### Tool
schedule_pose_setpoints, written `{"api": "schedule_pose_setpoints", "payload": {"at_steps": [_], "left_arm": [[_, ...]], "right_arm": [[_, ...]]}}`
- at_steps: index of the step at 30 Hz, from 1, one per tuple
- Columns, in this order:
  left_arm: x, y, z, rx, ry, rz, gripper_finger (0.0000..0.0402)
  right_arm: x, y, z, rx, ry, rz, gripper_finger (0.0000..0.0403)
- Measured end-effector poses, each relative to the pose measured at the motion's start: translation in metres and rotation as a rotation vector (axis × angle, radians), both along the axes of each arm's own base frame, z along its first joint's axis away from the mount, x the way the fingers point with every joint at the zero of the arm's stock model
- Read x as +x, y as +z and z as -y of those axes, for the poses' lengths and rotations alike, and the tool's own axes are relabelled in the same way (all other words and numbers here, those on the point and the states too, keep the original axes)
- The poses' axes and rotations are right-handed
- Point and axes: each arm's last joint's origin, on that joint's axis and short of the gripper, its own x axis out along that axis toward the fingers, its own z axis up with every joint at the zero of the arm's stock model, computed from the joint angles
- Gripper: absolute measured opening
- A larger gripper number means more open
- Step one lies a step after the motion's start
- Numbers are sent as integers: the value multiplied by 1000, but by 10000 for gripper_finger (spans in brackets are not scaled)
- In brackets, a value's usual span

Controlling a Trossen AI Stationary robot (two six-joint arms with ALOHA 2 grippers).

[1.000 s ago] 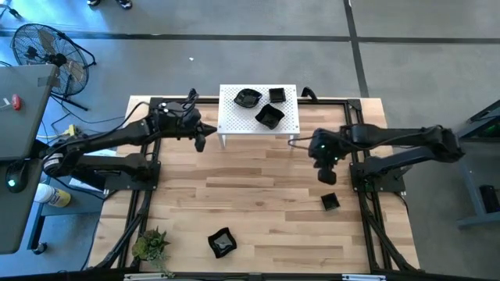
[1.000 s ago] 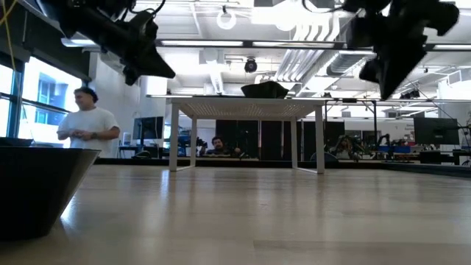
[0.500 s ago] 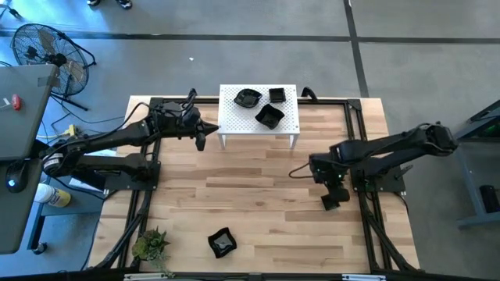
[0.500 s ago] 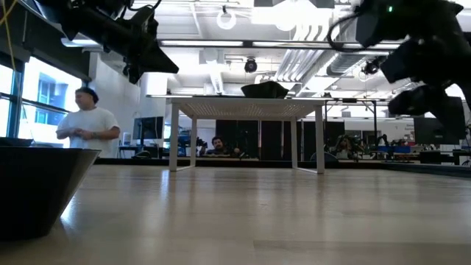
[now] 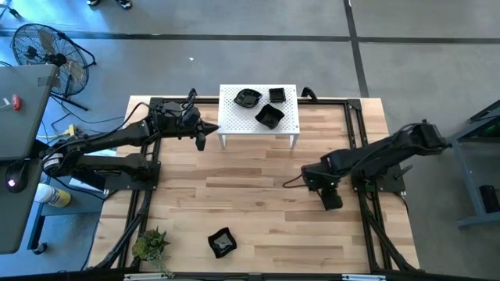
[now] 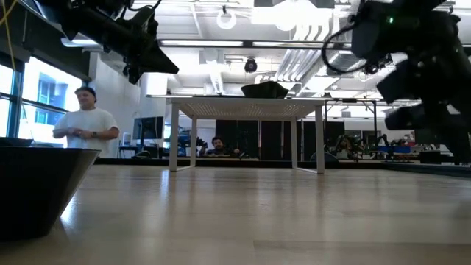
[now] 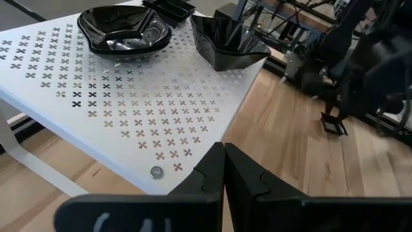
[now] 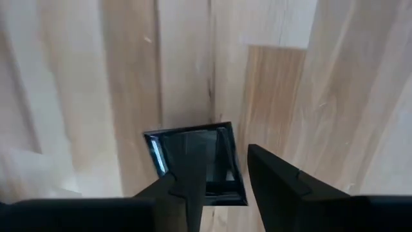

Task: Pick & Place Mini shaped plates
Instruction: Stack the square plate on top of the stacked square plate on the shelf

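**A:** Pale plank table (image 5: 258, 187), matt, seams running lengthwise. Square plate (image 8: 193, 145) lying flat on it toward the right side: glossy black, shallow, with a thin raised rim.

**B:** Hence the right claw (image 8: 228, 171) hanging straight over it, pointed down?

**A:** Probably. Fingers parted, one finger (image 8: 187, 183) over the well, the other just outside the rim. Looks set to pinch that wall, the only hold on so low a dish. Nothing gripped yet; contact impossible to tell.

**B:** And farther out?

**A:** Three plates (image 5: 270, 115) up on the white rack (image 5: 234, 117), at the table's far edge: one wavy-edged, one small and square, one deeper and angular. Rack flat-topped, punched with little crosses, on short legs; likely the drop-off. Another wavy plate (image 5: 223, 243) near the front edge, beside a leafy plant (image 5: 150, 244).

**B:** Left claw (image 7: 223, 169)?

**A:** Clenched on nothing, parked just off the rack's left corner, waiting.
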Motion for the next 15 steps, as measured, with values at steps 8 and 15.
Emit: {"api": "schedule_pose_setpoints", "payload": {"at_steps": [8, 15], "left_arm": [[0, 0, 0, -2, -4, 0, 0], [0, 0, 0, -3, -8, 2, 0]], "right_arm": [[6, -24, -2, -7, 16, -126, 96], [8, -27, -2, -6, 20, -128, 56]]}}
